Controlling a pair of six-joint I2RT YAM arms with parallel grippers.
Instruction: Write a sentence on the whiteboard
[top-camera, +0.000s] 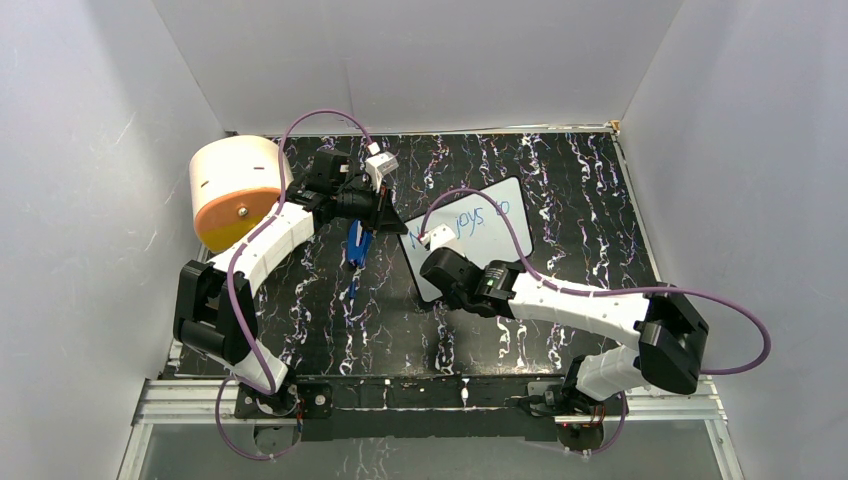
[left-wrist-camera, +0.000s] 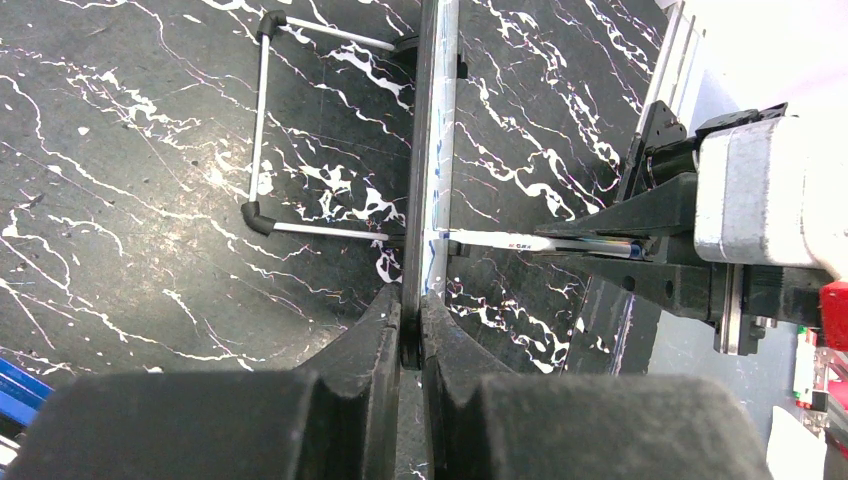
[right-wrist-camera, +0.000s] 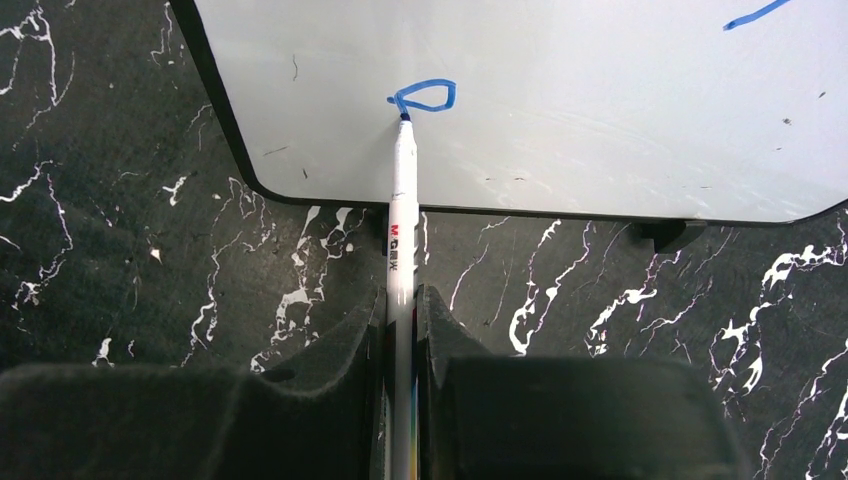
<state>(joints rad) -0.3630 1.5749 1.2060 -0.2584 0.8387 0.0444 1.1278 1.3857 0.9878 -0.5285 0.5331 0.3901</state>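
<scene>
The whiteboard (top-camera: 492, 232) sits mid-table, tilted, with blue words of the sentence (top-camera: 478, 213) on its upper part. My left gripper (top-camera: 393, 222) is shut on its left edge. In the left wrist view the board (left-wrist-camera: 432, 150) shows edge-on between the fingers (left-wrist-camera: 385, 330). My right gripper (top-camera: 432, 262) is shut on a white marker (right-wrist-camera: 403, 225). The marker's blue tip touches the whiteboard (right-wrist-camera: 560, 130) near its lower left corner, at a fresh blue loop (right-wrist-camera: 425, 95). The same marker (left-wrist-camera: 520, 243) meets the board from the right in the left wrist view.
A cream and orange cylinder (top-camera: 236, 190) lies at the back left. Blue marker-like items (top-camera: 358, 245) lie just left of the board. A wire stand (left-wrist-camera: 262, 130) projects behind the board. White walls enclose the black marbled table (top-camera: 560, 170).
</scene>
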